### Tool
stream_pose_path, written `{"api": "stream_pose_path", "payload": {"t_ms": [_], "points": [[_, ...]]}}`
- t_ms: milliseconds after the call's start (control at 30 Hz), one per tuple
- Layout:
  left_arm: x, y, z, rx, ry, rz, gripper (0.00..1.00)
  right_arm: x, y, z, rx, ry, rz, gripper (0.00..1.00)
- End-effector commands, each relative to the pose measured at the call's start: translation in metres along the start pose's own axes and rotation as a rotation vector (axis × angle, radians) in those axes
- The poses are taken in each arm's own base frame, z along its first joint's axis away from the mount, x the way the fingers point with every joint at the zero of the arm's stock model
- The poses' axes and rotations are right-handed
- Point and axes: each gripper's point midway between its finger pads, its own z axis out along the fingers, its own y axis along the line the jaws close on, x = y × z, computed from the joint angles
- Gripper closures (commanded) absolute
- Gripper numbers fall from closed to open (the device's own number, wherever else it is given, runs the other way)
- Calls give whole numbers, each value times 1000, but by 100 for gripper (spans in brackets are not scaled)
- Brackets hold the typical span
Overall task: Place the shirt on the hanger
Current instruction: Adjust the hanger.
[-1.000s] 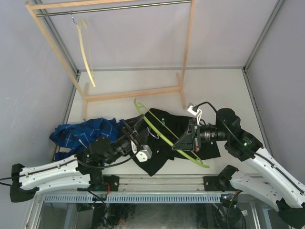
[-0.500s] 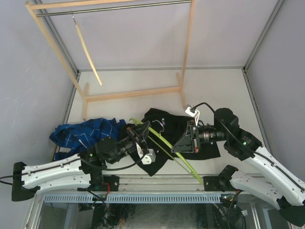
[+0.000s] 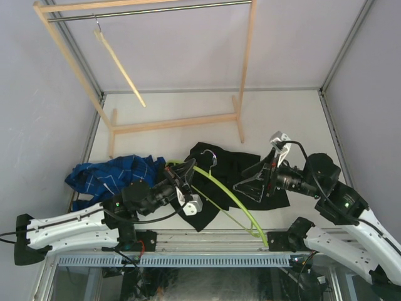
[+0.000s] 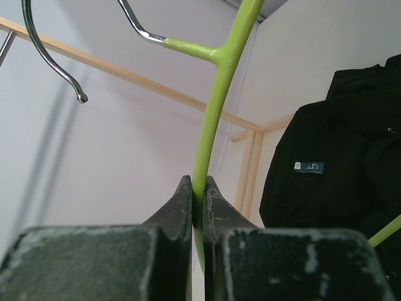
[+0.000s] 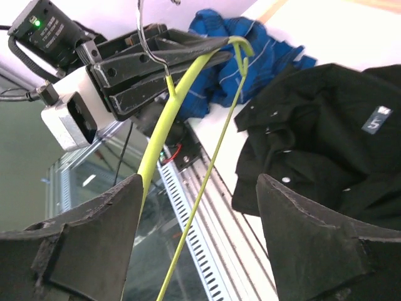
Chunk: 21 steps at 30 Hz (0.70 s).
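Left gripper [image 4: 197, 185] is pinched tight on the hanger [image 4: 217, 106], gripping the curved green arm just below the neck, with the silver hook [image 4: 53, 59] above my fingers. Right gripper [image 5: 200, 180] is spread wide and holds nothing; it points at the hanger but doesn't touch it. The shirt [image 3: 233, 164] is crumpled on the table [image 3: 282, 119] between my two arms, under and behind the hanger, with the collar label [image 5: 376, 119] face up and the blue plaid shirt [image 3: 106, 175] just to its left. My read: the hanger is in hand and the shirt isn't on it yet, so this is the start of threading. Next, the right gripper needs to take hold of the hanger again so the left can let go. The fabric is bunched, so picking a single layer will be the tricky part later. Versus a second ago, the right gripper was up against the hanger's long arm and has now backed off to the right. The hanger has swung so its free end points at the near edge. The cream hanger [image 3: 119, 63] on the rail is swinging, its lower end further right.
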Motion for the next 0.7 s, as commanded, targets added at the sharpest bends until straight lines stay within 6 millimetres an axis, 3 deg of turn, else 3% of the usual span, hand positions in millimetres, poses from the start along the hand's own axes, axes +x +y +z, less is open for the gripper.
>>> {"api": "stream_pose_path", "payload": {"t_ms": [0, 333, 533, 667], "points": [[-6, 14, 0, -57, -18, -40, 100, -33, -8, -10, 131, -132, -90, 27], [-1, 2, 4, -21, 1, -20, 100, -27, 4, 28, 179, -64, -170, 33], [1, 2, 5, -24, 9, -19, 100, -7, 5, 45, 181, 31, -195, 44], [4, -1, 6, -18, 21, -12, 100, 3, 8, 50, 156, 76, -191, 58]]}}
